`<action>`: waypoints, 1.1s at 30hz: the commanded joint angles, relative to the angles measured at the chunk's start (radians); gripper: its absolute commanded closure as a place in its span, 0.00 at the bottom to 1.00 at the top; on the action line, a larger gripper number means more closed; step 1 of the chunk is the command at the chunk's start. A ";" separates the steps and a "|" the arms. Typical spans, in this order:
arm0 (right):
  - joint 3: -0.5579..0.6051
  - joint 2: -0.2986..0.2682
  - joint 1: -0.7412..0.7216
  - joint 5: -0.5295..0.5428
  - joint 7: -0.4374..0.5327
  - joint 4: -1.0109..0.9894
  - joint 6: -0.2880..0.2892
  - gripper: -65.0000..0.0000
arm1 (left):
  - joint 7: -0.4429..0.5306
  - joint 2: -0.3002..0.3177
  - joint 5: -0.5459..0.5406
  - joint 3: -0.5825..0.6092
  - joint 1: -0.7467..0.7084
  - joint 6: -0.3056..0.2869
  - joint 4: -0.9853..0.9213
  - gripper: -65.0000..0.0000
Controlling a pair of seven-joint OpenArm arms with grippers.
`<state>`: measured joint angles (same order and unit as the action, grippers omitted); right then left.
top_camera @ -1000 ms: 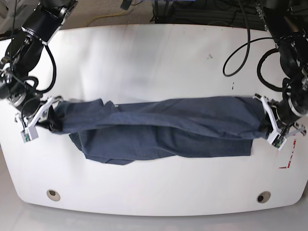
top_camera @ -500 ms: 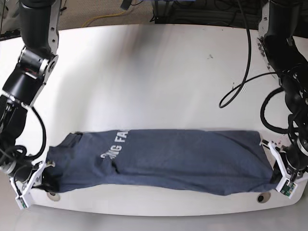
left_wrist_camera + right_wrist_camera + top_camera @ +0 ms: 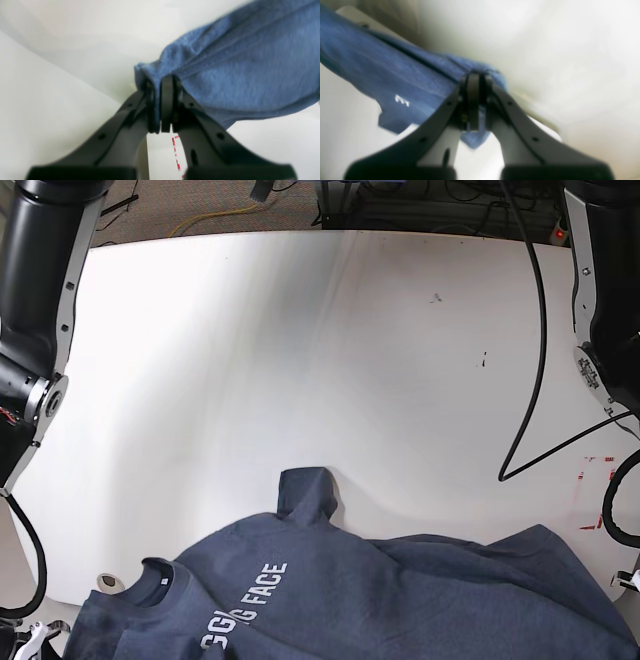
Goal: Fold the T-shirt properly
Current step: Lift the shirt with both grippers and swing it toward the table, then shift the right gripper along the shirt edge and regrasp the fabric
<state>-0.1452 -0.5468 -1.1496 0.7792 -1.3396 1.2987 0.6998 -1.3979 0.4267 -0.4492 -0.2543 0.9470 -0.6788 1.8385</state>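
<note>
White table (image 3: 300, 330), T-shirt (image 3: 400, 600) pinched by both arms' fingers (image 3: 167, 100)

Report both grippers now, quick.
Left gripper: shut on the T-shirt, pinching an edge.
Right gripper: shut on the T-shirt, with cloth between its pads.

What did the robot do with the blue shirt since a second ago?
Both arms pulled the dark navy-blue cotton T-shirt toward the near edge of the white table and lifted it, so it hangs spread with its white lettering showing. Unchanged: the left gripper and right gripper stay shut on the shirt's ends.
</note>
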 commanded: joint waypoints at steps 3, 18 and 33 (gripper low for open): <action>-0.009 -0.058 0.043 0.046 0.007 0.009 -0.002 1.00 | 0.002 0.008 0.014 0.051 -0.053 -0.019 0.053 1.00; -0.250 -0.080 0.669 0.161 0.007 0.216 -0.002 1.00 | 0.002 -0.013 0.013 0.051 -0.595 -0.019 0.158 1.00; -0.505 0.098 1.262 0.162 0.005 0.422 -0.002 1.00 | 0.002 -0.015 0.013 -0.027 -1.049 -0.019 0.162 1.00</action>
<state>-0.6197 -0.4393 0.0952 0.9409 -1.3445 1.6787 0.6971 -1.3987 0.3954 -0.4431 -0.2684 -0.0780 -0.6971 1.9839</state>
